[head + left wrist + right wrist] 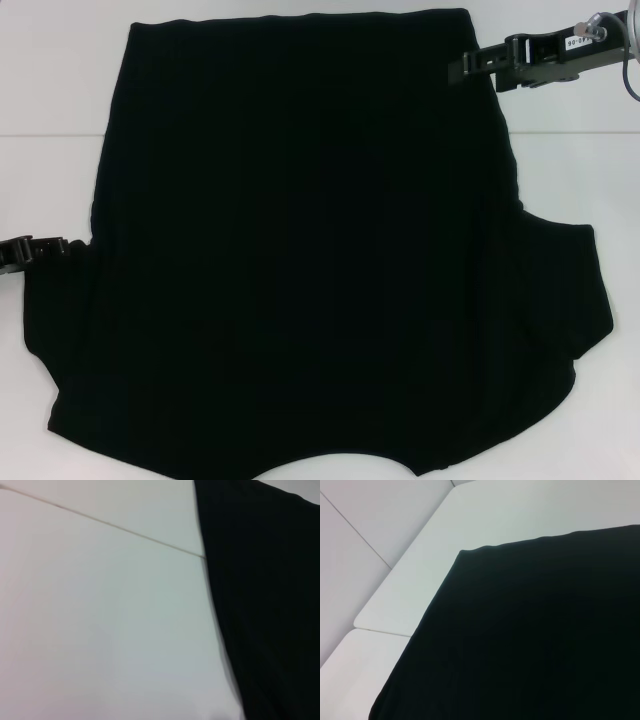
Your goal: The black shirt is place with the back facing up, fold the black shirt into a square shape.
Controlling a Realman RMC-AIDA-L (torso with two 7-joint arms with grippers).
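Across the middle of the white tabletop (60, 80), the large plain black soft-cloth short-sleeved shirt (310, 260) is lying spread flat, blank side up, hem toward the far edge and sleeves fanning out toward the near edge. No print is showing on the upper face.

Left gripper (50, 247): black, rigid, reaching in from the left edge of the head view, level with the shirt's left side just above the sleeve. Its tip is sitting just beside or touching the cloth edge; which of the two cannot be told. Whether its fingers are parted or closed, or holding any cloth, cannot be told. Its wrist view is showing only the shirt's edge (265, 605) running along bare table (100, 620), crossed by a thin seam line (110, 526).

Right gripper (462, 68): black, reaching in from the far right, its tip overlapping the shirt's far right corner by the hem. Its fingers are wide open, with no hold on the cloth. Its wrist view is showing the far corner of the shirt (530, 630) lying flat on the table (445, 545).
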